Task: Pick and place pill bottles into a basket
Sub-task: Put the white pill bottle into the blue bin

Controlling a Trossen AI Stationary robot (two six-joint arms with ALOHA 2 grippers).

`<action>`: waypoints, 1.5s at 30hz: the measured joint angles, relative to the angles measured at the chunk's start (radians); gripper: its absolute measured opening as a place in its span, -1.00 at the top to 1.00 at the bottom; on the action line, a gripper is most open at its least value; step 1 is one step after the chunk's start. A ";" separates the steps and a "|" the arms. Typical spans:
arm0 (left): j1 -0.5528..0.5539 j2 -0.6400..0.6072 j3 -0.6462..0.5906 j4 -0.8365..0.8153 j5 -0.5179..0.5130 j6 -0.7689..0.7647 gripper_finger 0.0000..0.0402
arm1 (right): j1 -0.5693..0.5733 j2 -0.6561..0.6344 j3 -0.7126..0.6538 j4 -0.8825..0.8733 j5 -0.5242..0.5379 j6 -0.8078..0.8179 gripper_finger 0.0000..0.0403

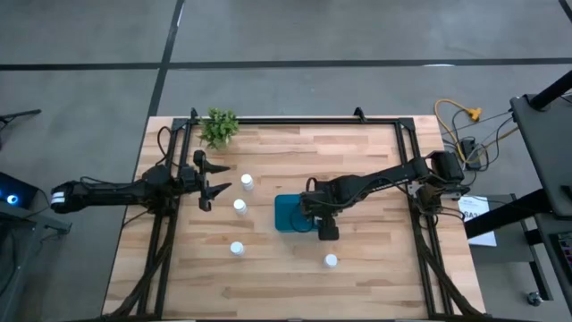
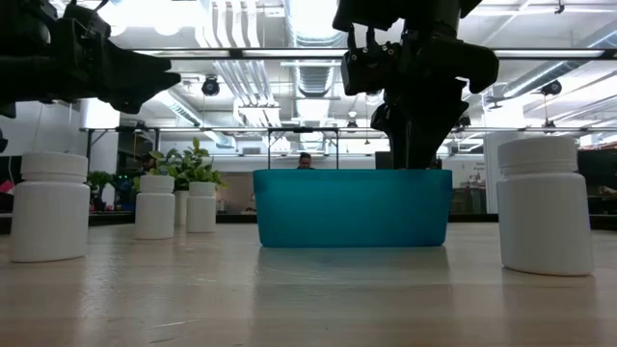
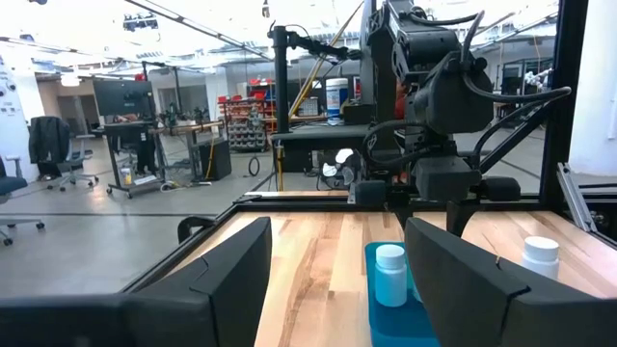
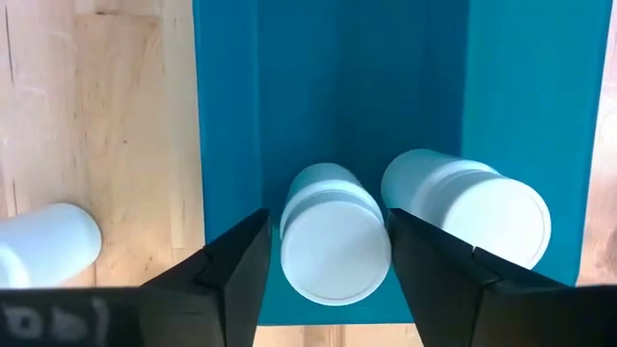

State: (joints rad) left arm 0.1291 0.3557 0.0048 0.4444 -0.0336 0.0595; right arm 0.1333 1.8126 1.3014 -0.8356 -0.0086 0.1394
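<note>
The right gripper [image 4: 333,275] hangs over the teal basket [image 1: 288,213], jaws spread either side of an upright pill bottle [image 4: 333,231] standing inside beside a second bottle [image 4: 468,207]. The left gripper [image 1: 214,182], jaws released, waits nearest the loose bottle [image 1: 247,182] closest to the plant.

Small cylindrical pill bottles [image 1: 239,207]: plain white, caps included. Rectangular plastic basket [image 1: 287,213]: solid teal-blue. Wooden plank tabletop [image 1: 375,268]: pale striped grain. Leafy plant [image 1: 219,126]: green.
</note>
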 joint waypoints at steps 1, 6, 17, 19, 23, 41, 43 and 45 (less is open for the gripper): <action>0.000 0.000 0.000 0.000 0.000 0.000 -0.10 | 0.000 0.000 0.000 0.000 0.000 0.000 -0.02; 0.000 0.000 0.000 0.000 0.000 0.000 -0.10 | 0.000 0.000 0.000 -0.002 0.000 0.011 -0.10; 0.000 0.000 0.000 0.000 0.000 0.000 -0.10 | 0.000 -0.003 0.025 -0.031 0.001 0.016 -0.24; 0.000 0.000 0.000 0.000 0.000 0.000 -0.10 | 0.000 -0.003 0.036 -0.043 0.001 0.016 -0.26; 0.000 0.000 0.000 0.000 0.000 0.000 -0.10 | 0.000 -0.004 0.064 -0.075 0.001 0.018 -0.27; 0.000 0.003 0.000 0.000 0.000 0.000 -0.10 | 0.078 -0.029 0.168 -0.153 -0.018 0.193 -0.23; 0.000 0.004 0.000 0.000 0.000 0.000 -0.10 | 0.100 -0.030 0.169 -0.155 -0.019 0.236 -0.22; 0.000 0.004 0.000 0.000 0.000 0.000 -0.10 | 0.120 -0.030 0.173 -0.156 -0.019 0.282 -0.23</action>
State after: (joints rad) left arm 0.1291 0.3593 0.0048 0.4446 -0.0336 0.0595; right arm 0.2534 1.7824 1.4740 -0.9919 -0.0280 0.4209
